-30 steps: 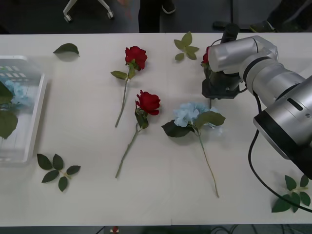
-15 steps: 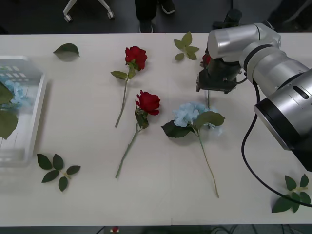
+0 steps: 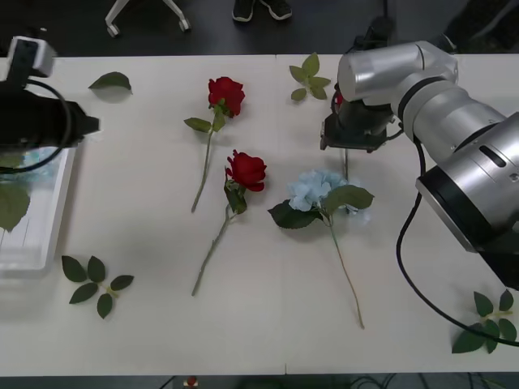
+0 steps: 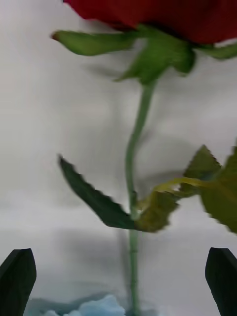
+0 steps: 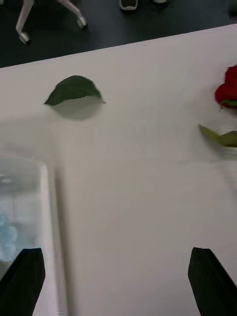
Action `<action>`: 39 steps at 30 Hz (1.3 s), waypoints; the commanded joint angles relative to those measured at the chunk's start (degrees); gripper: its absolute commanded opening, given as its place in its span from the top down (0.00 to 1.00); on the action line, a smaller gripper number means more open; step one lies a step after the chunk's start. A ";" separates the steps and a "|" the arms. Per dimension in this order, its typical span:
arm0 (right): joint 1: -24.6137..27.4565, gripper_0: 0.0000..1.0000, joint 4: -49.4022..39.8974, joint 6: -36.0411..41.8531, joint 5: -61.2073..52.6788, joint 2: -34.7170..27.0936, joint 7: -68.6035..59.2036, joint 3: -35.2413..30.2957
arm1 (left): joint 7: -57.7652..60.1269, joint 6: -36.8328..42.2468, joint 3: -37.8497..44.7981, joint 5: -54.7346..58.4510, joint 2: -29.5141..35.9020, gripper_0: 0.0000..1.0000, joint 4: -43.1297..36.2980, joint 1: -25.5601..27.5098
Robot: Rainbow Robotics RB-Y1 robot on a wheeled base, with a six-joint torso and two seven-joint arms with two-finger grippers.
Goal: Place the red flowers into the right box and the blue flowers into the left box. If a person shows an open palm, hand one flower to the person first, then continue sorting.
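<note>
Right gripper (fingers apart) above red rose

Looks like an office or lab: wide white bench over dark floor, wheeled chair base and a person's shoes beyond its far edge.

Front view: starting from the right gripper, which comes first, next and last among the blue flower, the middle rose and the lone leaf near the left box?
From the right gripper, open over a red rose's stem:
1. Blue flower, on the table just in front of it.
2. Middle rose, farther toward the table's centre.
3. Lone leaf, far across at the back left, near the left gripper.
</note>
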 commanded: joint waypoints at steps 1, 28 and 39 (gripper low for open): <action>0.34 0.00 -1.01 -1.62 -0.10 0.99 1.55 -0.47 | 1.76 -2.31 -8.26 -7.92 -5.78 0.16 -0.71 -3.55; 2.27 0.60 -1.01 -4.00 2.01 1.61 1.73 -0.56 | 3.69 -38.87 -28.12 -21.63 -23.62 0.14 39.98 -18.50; 2.27 1.00 -0.92 -4.00 2.19 1.52 1.82 -0.56 | 3.69 -40.45 -24.60 -21.55 -23.62 0.10 41.83 -19.55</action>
